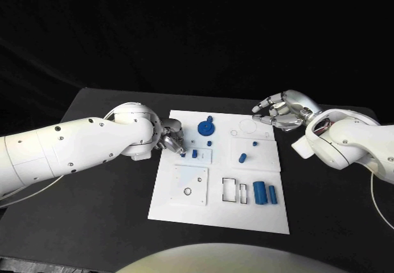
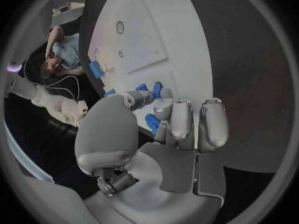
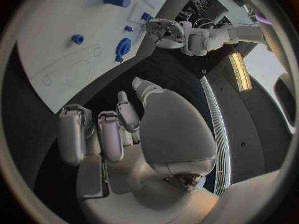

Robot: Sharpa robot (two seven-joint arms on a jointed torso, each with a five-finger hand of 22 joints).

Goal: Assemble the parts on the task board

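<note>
The white task board (image 1: pixel 185 213) lies mid-table. On it are a round blue part (image 1: pixel 205 126), a small blue part (image 1: pixel 195 153) on a square plate, a blue peg (image 1: pixel 242 157) and two blue cylinders (image 1: pixel 259 193) near its right edge. My left hand (image 1: pixel 171 140) hovers at the board's left edge with curled fingers, their tips most likely holding a small blue part. In the left wrist view the left hand (image 2: pixel 177 129) has blue parts (image 2: pixel 152 121) right at its fingertips. My right hand (image 1: pixel 279 111) is curled, holding nothing, over the board's far right corner.
Square and rectangular recesses (image 1: pixel 235 190) mark the board's near half. The right wrist view shows the board (image 3: pixel 56 40) with the round blue part (image 3: pixel 122 47) and my left hand (image 3: pixel 163 30) beyond it. Bare black table (image 1: pixel 98 216) surrounds the board.
</note>
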